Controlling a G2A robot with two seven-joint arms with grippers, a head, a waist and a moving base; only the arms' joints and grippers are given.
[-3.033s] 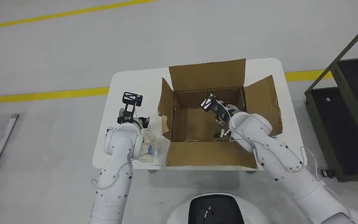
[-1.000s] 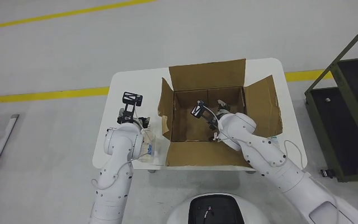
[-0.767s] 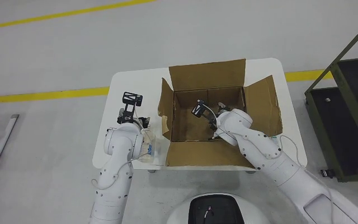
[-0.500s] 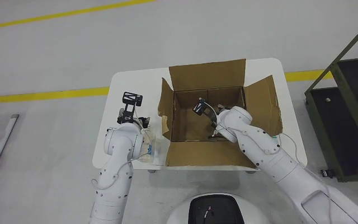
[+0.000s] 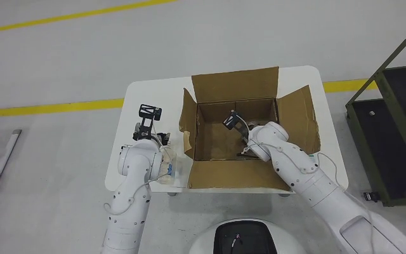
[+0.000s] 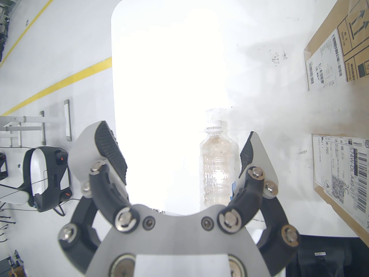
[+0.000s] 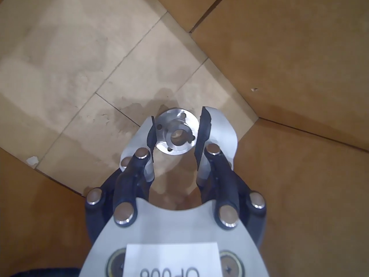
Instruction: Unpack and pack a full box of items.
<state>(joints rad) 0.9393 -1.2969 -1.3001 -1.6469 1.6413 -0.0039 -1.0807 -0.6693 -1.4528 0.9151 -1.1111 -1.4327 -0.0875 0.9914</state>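
Steel flange (image 7: 173, 125) lies face-up between the narrowed jaws of the right gripper (image 7: 178, 123), pads closing on opposite sides of its rim, low inside the cardboard box (image 7: 288, 59); the left gripper (image 6: 177, 134) gapes wide, well apart.

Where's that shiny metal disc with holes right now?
In the right wrist view, the metal disc sits between the jaws of the right end effector, inside the cardboard box, near a corner of its floor.

Left tool (image 6: 178, 139) spread wide; right tool (image 7: 178, 116) pinched close (arm bent inward).
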